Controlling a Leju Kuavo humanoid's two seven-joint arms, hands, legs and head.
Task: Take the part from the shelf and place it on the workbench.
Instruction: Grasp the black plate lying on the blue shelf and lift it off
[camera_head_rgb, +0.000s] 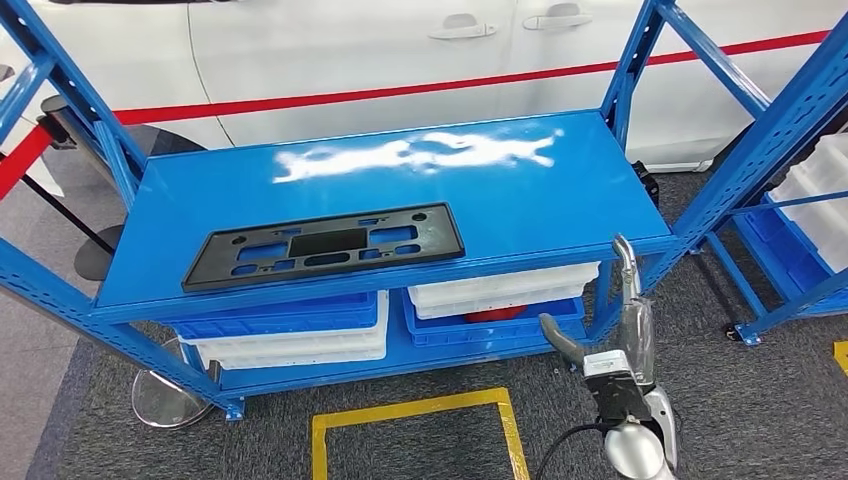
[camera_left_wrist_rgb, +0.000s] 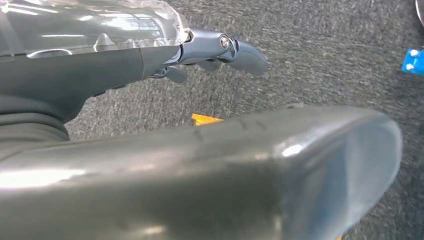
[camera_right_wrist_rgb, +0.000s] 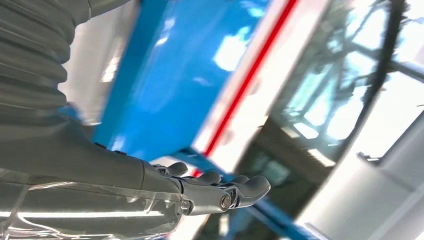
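On the top deck of the blue shelf, toward its front left, lies the black part, a flat rectangular plate with cut-out slots, lying flat and slightly skewed to the deck's front edge. Nothing touches it. The right hand is raised in front of the shelf's right end, below the deck edge and well apart from the part, off to the part's right; its fingers are stretched out and apart, holding nothing. The left hand hangs over grey carpet, fingers extended, nothing in its grasp. Below the deck, blue and white bins sit on the lower level. A white car stands behind the shelf.
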